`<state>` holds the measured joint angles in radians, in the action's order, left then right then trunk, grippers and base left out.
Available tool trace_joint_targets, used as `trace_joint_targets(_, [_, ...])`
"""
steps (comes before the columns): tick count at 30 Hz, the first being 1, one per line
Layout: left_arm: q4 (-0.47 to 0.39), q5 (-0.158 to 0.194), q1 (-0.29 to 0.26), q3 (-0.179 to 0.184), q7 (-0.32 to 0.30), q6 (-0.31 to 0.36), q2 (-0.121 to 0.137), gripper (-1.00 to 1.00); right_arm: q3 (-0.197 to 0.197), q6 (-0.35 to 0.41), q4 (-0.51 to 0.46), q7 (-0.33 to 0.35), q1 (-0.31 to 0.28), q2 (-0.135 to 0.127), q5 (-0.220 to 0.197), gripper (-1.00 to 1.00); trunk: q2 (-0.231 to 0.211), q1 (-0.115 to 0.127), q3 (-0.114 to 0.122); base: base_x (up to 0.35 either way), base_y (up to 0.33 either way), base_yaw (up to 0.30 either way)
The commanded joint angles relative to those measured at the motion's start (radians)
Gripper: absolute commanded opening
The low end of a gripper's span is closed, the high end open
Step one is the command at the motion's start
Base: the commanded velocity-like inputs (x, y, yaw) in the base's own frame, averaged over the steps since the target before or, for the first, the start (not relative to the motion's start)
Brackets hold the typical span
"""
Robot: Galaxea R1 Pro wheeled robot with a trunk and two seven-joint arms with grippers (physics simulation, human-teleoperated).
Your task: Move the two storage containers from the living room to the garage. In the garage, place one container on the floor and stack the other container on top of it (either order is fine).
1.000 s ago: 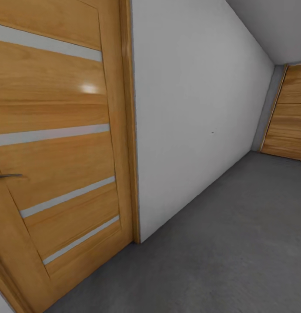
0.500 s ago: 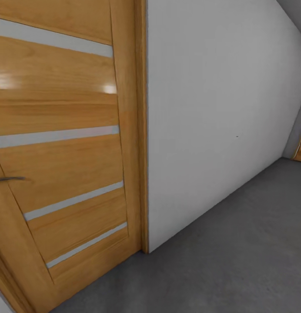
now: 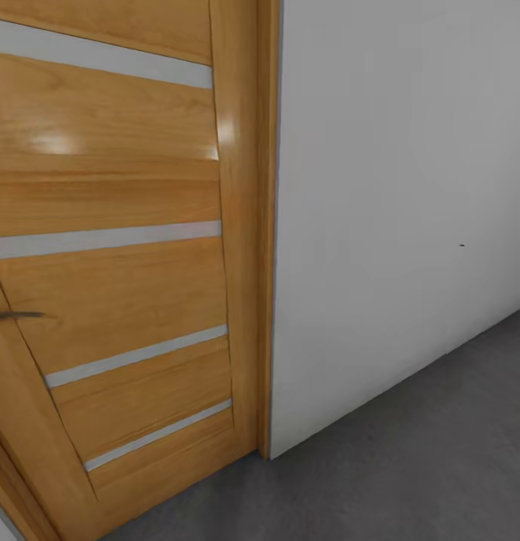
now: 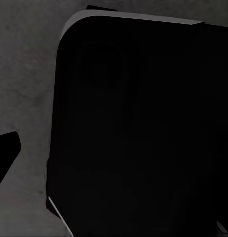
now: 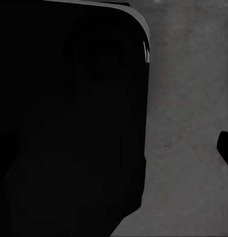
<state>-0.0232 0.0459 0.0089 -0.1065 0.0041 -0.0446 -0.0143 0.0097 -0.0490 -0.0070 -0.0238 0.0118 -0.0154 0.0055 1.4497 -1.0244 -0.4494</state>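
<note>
The two storage containers are out of view. The head view looks at a corner of the garage with its dark grey concrete floor (image 3: 410, 458). In the left wrist view one dark fingertip (image 4: 5, 154) of my left gripper sits at the picture's edge over the floor (image 4: 25, 64), with nothing against it. A dark fingertip (image 5: 225, 146) of my right gripper likewise sits at the edge of the right wrist view, over the bare floor (image 5: 188, 98). Each gripper's other finger is lost against the robot's black body (image 4: 138, 133).
A wooden door (image 3: 110, 263) with pale horizontal strips and a metal handle (image 3: 16, 315) stands close at the left. A plain white wall (image 3: 395, 188) runs from its frame to the right. Open floor lies to the right and front.
The camera has turned left: door frame and wall have slid right in the picture, and the wooden plank doors at the far right have left it.
</note>
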Motion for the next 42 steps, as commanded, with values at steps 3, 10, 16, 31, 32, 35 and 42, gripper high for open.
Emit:
trace_joint_targets(3, [-0.001, 0.005, 0.000, -0.005, 0.000, -0.001, 0.000, 1.00, 0.001, -0.003, -0.001, -0.002, 0.000, 0.000, 0.001, 1.00, 0.000, -0.001, -0.001, 0.301, -0.187, 0.269])
trace_joint_targets(10, [-0.001, 0.005, 0.000, -0.006, 0.000, -0.002, 0.000, 1.00, 0.001, -0.003, -0.001, -0.002, 0.000, 0.000, 0.001, 1.00, 0.000, -0.001, -0.001, 0.276, -0.172, 0.269])
trace_joint_targets(16, [-0.001, 0.005, 0.000, -0.006, 0.000, -0.003, -0.001, 1.00, 0.001, -0.003, -0.001, -0.002, 0.000, 0.000, 0.001, 1.00, 0.000, -0.001, -0.001, 0.063, -0.033, 0.270])
trace_joint_targets(31, [-0.001, 0.016, 0.000, -0.006, 0.000, -0.003, 0.000, 1.00, 0.003, -0.003, -0.001, -0.002, 0.000, 0.001, 0.004, 1.00, 0.000, -0.001, -0.001, 0.002, -0.001, 0.271])
trace_joint_targets(32, [-0.001, 0.024, 0.000, -0.006, 0.000, -0.003, 0.000, 1.00, 0.003, -0.003, -0.001, -0.002, 0.000, 0.001, 0.004, 1.00, 0.000, -0.001, -0.001, 0.000, 0.000, 0.272])
trace_joint_targets(35, [-0.001, 0.042, 0.000, -0.006, -0.001, -0.002, 0.000, 1.00, 0.004, -0.003, -0.001, -0.002, 0.000, 0.001, 0.005, 1.00, 0.000, -0.001, -0.001, 0.000, 0.000, 0.273])
trace_joint_targets(42, [-0.001, 0.066, 0.000, -0.005, -0.001, -0.001, 0.001, 1.00, 0.005, -0.002, -0.001, -0.001, 0.000, 0.001, 0.009, 1.00, 0.000, -0.001, -0.001, 0.000, 0.000, 0.275])
